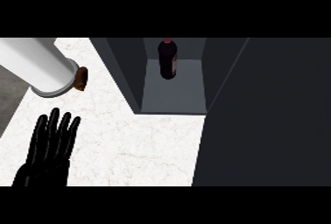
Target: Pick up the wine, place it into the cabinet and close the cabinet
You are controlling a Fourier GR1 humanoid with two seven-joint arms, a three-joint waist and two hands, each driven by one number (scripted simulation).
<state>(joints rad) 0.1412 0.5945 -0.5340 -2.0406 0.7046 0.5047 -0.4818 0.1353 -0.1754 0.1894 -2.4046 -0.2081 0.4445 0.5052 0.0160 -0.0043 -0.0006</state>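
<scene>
A pale, marbled white stone surface [142,144] fills the lower left and middle of the head view. On its right stands a dark grey open cabinet [132,74], its grey floor and side walls showing, and a broad dark panel [265,113] takes up the whole right side, most likely the cabinet's door, though I cannot tell for sure. At the upper left a large white cylinder [35,63] with a grey rim at its base rests on the surface, and a small brown object [81,78] lies just beside that base. The black left hand [48,148] shows at the lower left, fingers straight and spread, holding nothing. The dark wine bottle [167,59] with a reddish cap stands upright inside the cabinet, towards its back, well apart from the hand
</scene>
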